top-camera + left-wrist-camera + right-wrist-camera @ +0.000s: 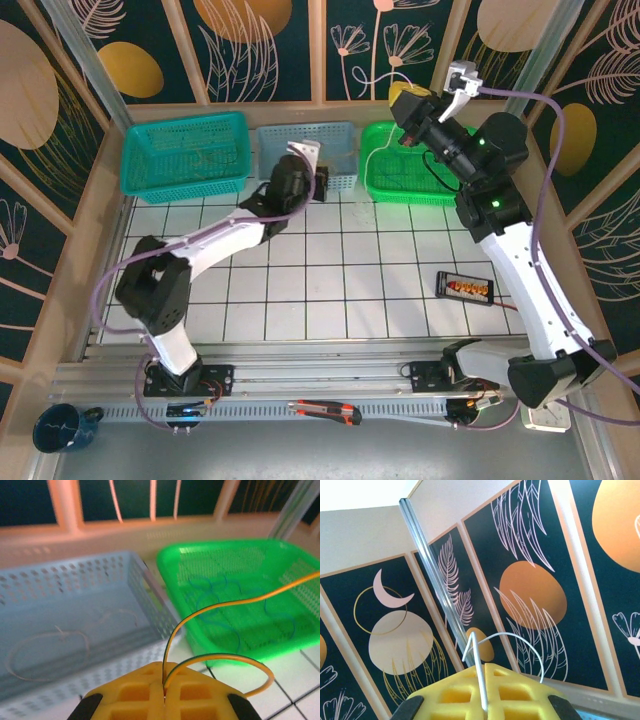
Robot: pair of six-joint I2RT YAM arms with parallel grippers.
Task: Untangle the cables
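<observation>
Left end effector (pixel 164 698) — pinching cable (pixel 240 601), arm outstretched

1. Left arm (pixel 215 245): base at near left. It is stretched low, forward and rightward, with the elbow bent close to the base and the wrist at the far end of its reach.
2. Left fingers (pixel 132 692): yellow pads pressed together, with a thin yellow-green wire (pixel 210 609) pinched in the seam.
3. Right arm (pixel 515 270): base at near right. It rises along the right side, folds at the far end, and the forearm turns leftward.
4. Right fingers (pixel 512 695): yellow pads pressed together and aimed upward, with a thin white wire (pixel 481 675) pinched in the seam.
</observation>
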